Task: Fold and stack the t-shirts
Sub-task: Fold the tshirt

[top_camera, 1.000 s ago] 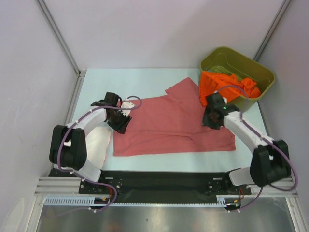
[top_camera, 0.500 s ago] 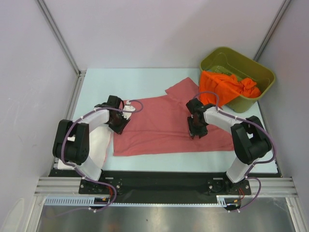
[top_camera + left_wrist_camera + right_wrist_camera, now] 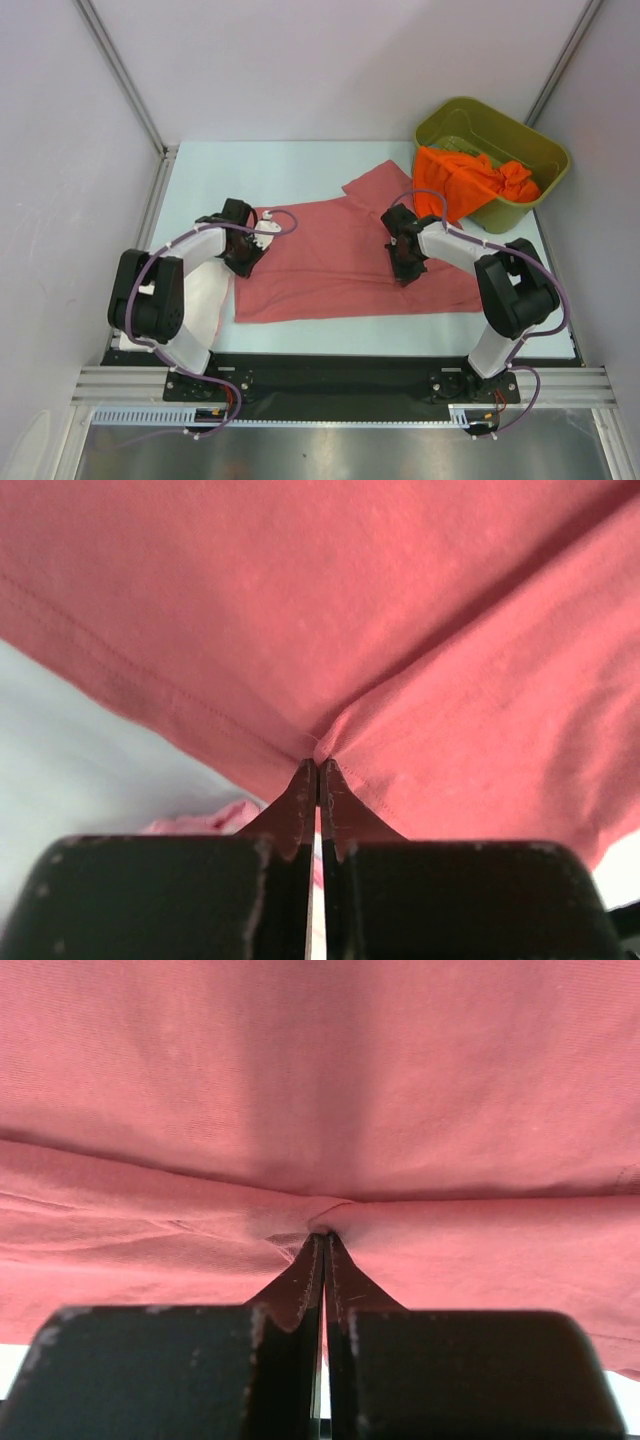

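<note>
A salmon-red t-shirt (image 3: 330,255) lies spread across the middle of the table. My left gripper (image 3: 248,262) is down on its left edge, shut, with a fold of the red cloth (image 3: 330,735) pinched at the fingertips. On the shirt's right part my right gripper (image 3: 403,268) is also shut and pinches a pucker of the same cloth (image 3: 330,1218). A bright orange t-shirt (image 3: 465,180) hangs over the rim of the bin at the back right. A white t-shirt (image 3: 205,300) lies under the left arm, near the front left.
The olive-green plastic bin (image 3: 530,150) stands at the back right corner. The light table (image 3: 250,170) shows behind the red shirt. Grey walls and metal frame posts close in the sides and back.
Both grippers have closed onto the red shirt. The right gripper moved left from the shirt's right edge towards its middle; the left gripper shifted slightly along the left edge.
</note>
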Controlling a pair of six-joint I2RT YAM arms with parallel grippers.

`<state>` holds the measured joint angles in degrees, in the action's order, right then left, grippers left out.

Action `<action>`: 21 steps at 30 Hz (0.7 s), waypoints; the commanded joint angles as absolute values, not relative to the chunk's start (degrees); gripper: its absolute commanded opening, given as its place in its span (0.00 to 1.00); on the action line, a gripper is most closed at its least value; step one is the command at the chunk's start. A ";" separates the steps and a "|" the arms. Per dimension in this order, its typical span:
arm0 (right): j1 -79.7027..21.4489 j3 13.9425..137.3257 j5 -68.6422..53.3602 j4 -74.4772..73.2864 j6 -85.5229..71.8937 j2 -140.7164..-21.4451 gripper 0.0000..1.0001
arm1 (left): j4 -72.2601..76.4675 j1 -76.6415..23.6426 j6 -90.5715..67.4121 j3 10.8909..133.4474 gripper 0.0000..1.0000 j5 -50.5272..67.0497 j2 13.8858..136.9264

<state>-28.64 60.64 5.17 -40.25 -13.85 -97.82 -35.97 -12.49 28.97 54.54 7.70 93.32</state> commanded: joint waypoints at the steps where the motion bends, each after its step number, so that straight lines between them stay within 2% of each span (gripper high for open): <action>1: -28.48 62.75 7.38 -39.73 -12.48 -95.45 0.00 | -40.07 -11.87 30.41 54.93 0.00 6.24 89.13; 8: -28.21 63.29 5.98 -36.48 -12.22 -92.90 0.00 | -39.56 -9.67 30.32 50.98 0.00 0.36 87.01; 16: -27.60 62.84 3.08 -31.13 -15.20 -95.54 0.00 | -36.12 -9.05 28.65 50.62 0.00 -2.28 88.94; 17: -27.51 62.75 2.38 -30.68 -15.38 -95.71 0.03 | -35.95 -8.97 28.48 50.80 0.00 -2.46 89.38; 18: -27.16 63.01 1.94 -30.59 -15.47 -95.89 0.15 | -35.69 -9.05 28.48 50.80 0.00 -2.72 89.65; 19: -26.90 63.37 1.93 -31.63 -15.64 -95.89 0.42 | -35.25 -9.05 28.48 51.06 0.00 -3.42 90.00; 20: -26.46 63.80 2.02 -32.51 -16.17 -95.54 0.51 | -35.42 -8.97 28.65 51.50 0.04 -3.78 90.09; 21: -25.06 64.50 2.28 -33.30 -16.52 -94.58 0.62 | -36.12 -9.05 28.57 51.94 0.14 -3.78 90.26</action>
